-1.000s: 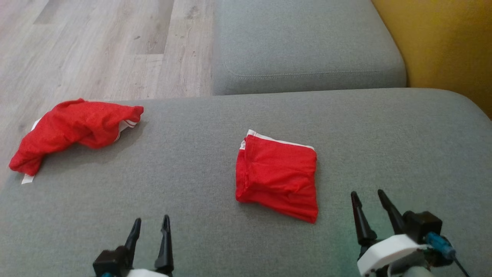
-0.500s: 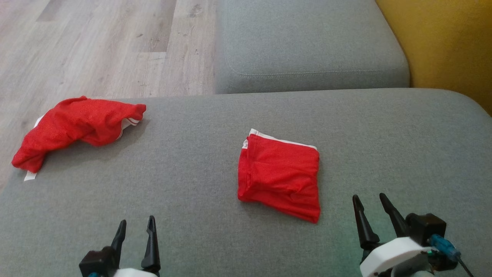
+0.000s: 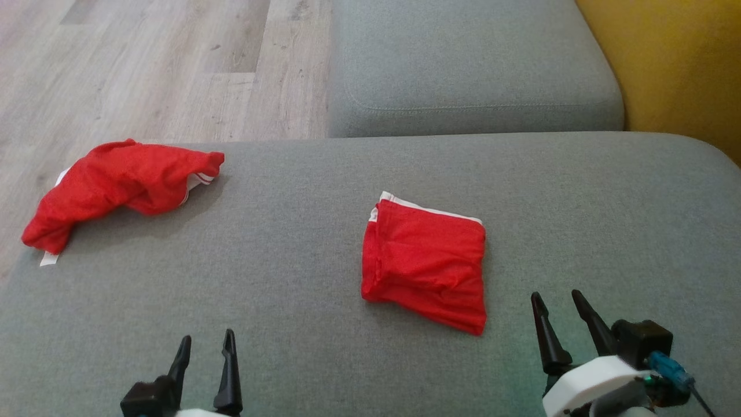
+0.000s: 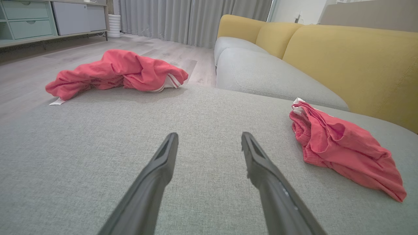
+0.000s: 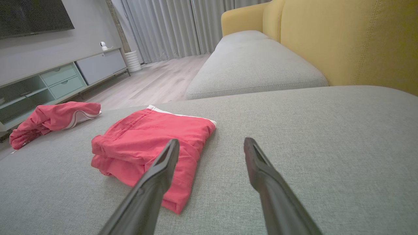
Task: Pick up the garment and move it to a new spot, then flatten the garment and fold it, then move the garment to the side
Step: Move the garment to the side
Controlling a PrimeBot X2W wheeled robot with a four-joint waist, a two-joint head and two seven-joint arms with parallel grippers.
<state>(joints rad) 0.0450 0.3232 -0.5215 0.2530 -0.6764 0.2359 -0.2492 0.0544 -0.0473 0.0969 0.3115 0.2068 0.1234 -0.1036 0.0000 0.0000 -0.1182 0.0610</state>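
Note:
A red garment (image 3: 425, 260) lies folded into a rough square in the middle of the grey sofa seat (image 3: 301, 243), with a white band along its far edge. A second red garment (image 3: 116, 185) lies crumpled at the seat's far left edge. My left gripper (image 3: 207, 337) is open at the lower left, empty, well short of both. My right gripper (image 3: 556, 294) is open at the lower right, just right of the folded garment's near corner. The left wrist view has the folded garment (image 4: 343, 150) to the right of the open left gripper (image 4: 209, 134). In the right wrist view it (image 5: 150, 140) lies left of the open right gripper (image 5: 211, 140).
A second grey cushion (image 3: 469, 63) adjoins the seat at the far side. The yellow backrest (image 3: 677, 63) rises on the right. Wooden floor (image 3: 145, 69) lies beyond the seat's left and far edges. A low cabinet (image 5: 62, 81) stands across the room.
My left gripper has drawn back toward the lower left. The whole head view has shifted slightly, so the camera moved. Both garments and the right gripper stay put.

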